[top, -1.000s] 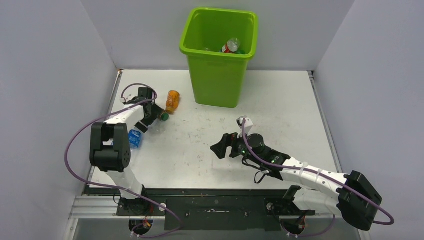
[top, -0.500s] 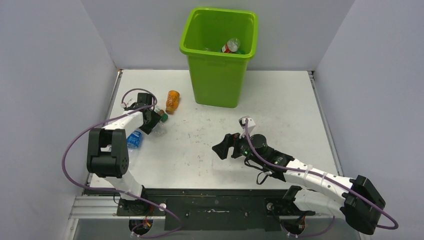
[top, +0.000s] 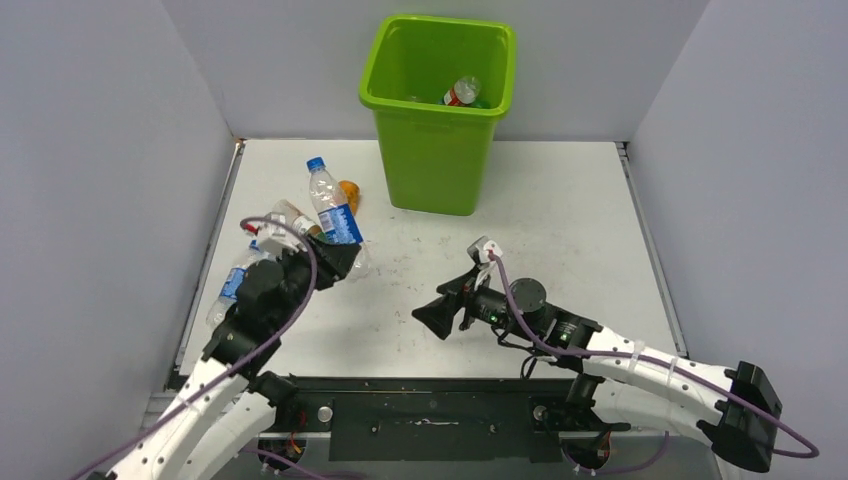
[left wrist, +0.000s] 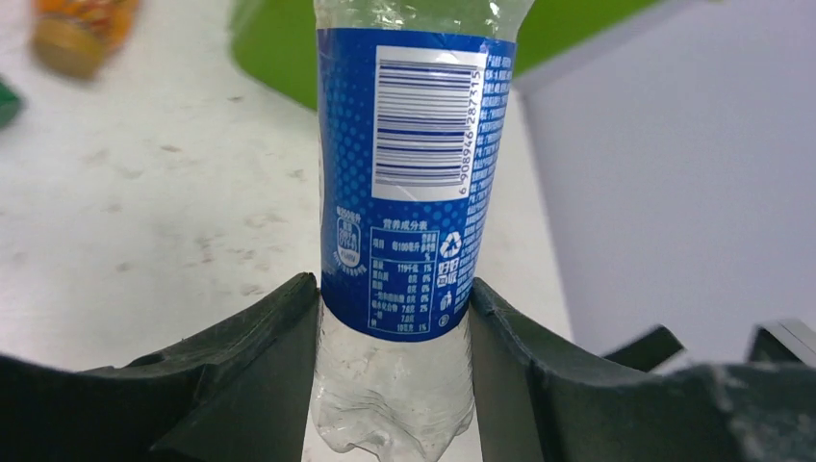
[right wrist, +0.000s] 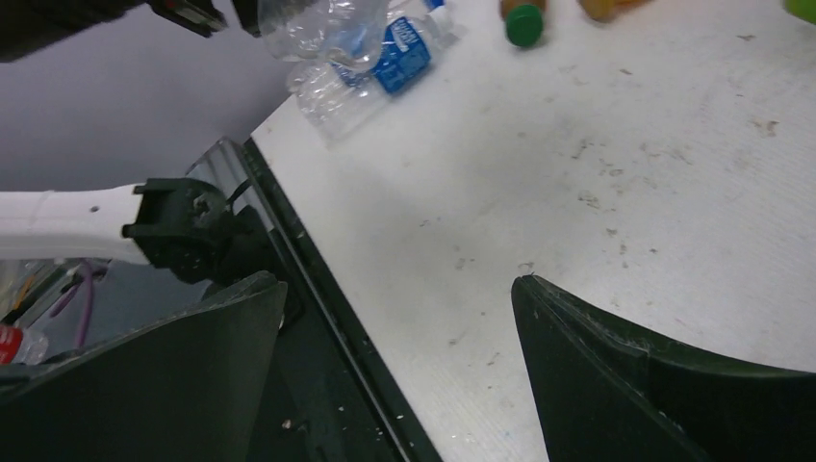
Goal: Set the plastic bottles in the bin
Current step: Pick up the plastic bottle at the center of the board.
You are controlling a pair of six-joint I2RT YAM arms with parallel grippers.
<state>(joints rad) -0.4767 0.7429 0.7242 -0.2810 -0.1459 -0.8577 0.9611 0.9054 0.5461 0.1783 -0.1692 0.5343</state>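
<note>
A clear plastic bottle (top: 331,205) with a blue label and blue cap stands upright off the table, its lower body clamped in my left gripper (top: 345,256). The left wrist view shows the label (left wrist: 414,173) between both fingers (left wrist: 250,337), the crumpled base hanging below. Behind it lies an orange bottle (top: 351,190), partly hidden. The lime-green bin (top: 440,150) stands at the back, a red-labelled bottle (top: 462,92) inside. My right gripper (top: 436,318) hovers open and empty over the table's front middle.
More crushed clear bottles lie at the left edge (top: 231,286) and near the left arm (top: 287,213). The right wrist view shows blue-labelled clear bottles (right wrist: 385,48), a green cap (right wrist: 524,24) and the table's black front rail (right wrist: 318,289).
My left gripper closed on the blue-labelled bottle, then lifted it and moved it toward the middle. The right gripper drifted slightly left and toward the front, its jaws a little narrower.
</note>
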